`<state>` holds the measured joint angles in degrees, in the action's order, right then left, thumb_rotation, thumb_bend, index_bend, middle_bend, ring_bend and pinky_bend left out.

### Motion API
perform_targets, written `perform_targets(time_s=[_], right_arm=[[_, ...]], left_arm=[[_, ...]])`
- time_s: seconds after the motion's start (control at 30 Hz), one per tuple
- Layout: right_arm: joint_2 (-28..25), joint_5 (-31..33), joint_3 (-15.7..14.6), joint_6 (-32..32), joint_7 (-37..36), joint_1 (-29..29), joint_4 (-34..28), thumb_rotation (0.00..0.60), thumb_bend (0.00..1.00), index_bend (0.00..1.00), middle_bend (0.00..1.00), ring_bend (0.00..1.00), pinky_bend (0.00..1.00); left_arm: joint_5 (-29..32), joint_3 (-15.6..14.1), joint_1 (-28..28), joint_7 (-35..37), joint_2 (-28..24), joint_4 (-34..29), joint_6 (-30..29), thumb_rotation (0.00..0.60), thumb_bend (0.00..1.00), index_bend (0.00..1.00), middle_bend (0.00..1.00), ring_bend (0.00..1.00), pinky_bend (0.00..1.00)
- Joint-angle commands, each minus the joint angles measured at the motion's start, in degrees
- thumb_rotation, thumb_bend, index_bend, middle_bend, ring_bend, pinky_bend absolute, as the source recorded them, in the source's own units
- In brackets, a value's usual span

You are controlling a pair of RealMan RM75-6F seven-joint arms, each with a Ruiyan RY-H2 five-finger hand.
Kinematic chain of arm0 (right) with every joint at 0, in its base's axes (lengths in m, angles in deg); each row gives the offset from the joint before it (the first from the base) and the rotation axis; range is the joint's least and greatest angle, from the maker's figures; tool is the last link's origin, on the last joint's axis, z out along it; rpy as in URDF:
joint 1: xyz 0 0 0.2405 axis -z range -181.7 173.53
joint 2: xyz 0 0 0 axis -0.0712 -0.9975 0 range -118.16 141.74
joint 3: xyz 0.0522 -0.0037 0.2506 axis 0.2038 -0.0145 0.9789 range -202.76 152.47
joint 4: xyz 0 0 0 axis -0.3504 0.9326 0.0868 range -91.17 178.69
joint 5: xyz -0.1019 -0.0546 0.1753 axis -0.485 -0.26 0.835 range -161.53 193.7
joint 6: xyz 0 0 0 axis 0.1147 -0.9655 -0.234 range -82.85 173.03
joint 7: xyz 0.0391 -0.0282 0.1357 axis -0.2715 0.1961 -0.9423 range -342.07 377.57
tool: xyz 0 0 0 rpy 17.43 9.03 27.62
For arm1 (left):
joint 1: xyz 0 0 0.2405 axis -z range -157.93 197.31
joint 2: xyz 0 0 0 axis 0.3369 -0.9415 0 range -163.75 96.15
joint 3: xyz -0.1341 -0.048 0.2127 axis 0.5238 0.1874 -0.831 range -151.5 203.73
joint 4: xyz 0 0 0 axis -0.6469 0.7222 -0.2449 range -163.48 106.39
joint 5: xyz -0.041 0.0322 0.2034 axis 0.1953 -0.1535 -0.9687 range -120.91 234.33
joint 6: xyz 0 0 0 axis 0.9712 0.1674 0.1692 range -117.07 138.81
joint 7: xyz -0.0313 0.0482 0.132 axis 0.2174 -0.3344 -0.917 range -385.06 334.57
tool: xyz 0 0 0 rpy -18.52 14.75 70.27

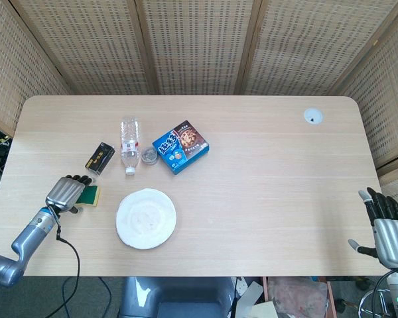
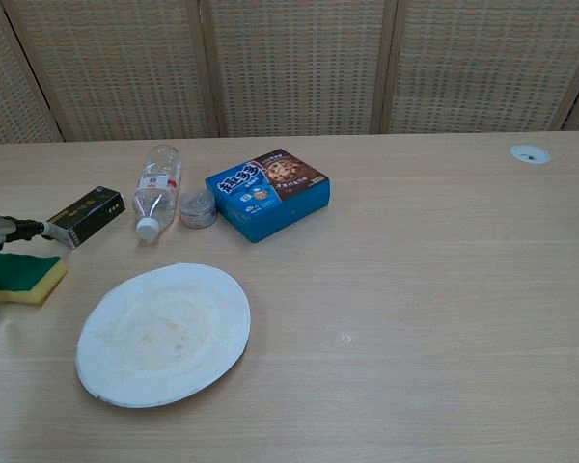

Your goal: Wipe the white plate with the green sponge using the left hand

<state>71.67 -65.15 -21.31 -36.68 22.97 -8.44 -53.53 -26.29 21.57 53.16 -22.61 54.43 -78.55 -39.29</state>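
**Sponge flat on counter beside left hand, plate apart**

Left hand [image 1: 65, 193] low over the counter [image 1: 265, 165] near its left edge, knuckles up, fingers spread rather than curled, gripping nothing. In the chest view, only the front of the hand poking in at the left border. Green sponge [image 2: 19, 277] lying flat just right of that hand, green side up, yellow layer below; seen from the head camera as a small green and yellow patch [image 1: 89, 195] tucked against the fingers, actual contact impossible to tell. White plate [image 1: 146, 218] further right, near the sponge but not touching it, resting flat close to the front edge, with faint marks across its middle in the chest view [image 2: 164, 333].

Behind the sponge, a small black box [image 1: 100, 158] set at an angle. Next along, a clear plastic bottle [image 1: 129, 144] lying on its side, white cap toward the plate. Just beside the bottle, a small round tin [image 1: 149, 156], then a blue biscuit box [image 1: 180, 146] turned diagonally. Far back right, a round white grommet [image 1: 312, 116] set into the counter.

Right hand [image 1: 386, 226] off the counter's right front corner, palm down, fingers extended and apart, holding nothing.
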Motion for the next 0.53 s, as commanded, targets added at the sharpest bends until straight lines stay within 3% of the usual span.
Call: perform_targets(time_s=[0.03, 0.2, 0.37, 0.53], right_arm=[[-0.12, -0.11, -0.05, -0.04, -0.15, 0.05, -0.12, 0.6, 0.0, 0.0, 0.0, 0.0, 0.0], [-0.65, -1.15, -0.26, -0.91, -1.0, 0.44, -0.56, 0.6, 0.0, 0.0, 0.0, 0.0, 0.0], [-1.21, -1.86, -0.32, -1.73, -2.22, 0.84, -0.74, 0.6, 0.0, 0.0, 0.0, 0.0, 0.0], [-1.5, -2.39, -0.37, -2.19, -3.12, 1.06, -0.6, 0.6, 0.0, 0.0, 0.0, 0.0, 0.0]], left_arm=[[0.33, 0.35, -0.46, 0.89, -1.64, -3.21, -0.1, 0.6, 0.09, 0.0, 0.0, 0.0, 0.16], [2.25, 2.01, -3.3, 0.88, -10.95, -18.98, -5.54, 0.6, 0.0, 0.0, 0.0, 0.0, 0.05], [7.27, 3.15, -8.59, -2.19, -20.16, -35.64, -12.03, 0.6, 0.0, 0.0, 0.0, 0.0, 0.0], [7.13, 3.16, -14.79, -4.79, -22.88, -42.82, -22.84, 0.6, 0.0, 0.0, 0.0, 0.0, 0.0]])
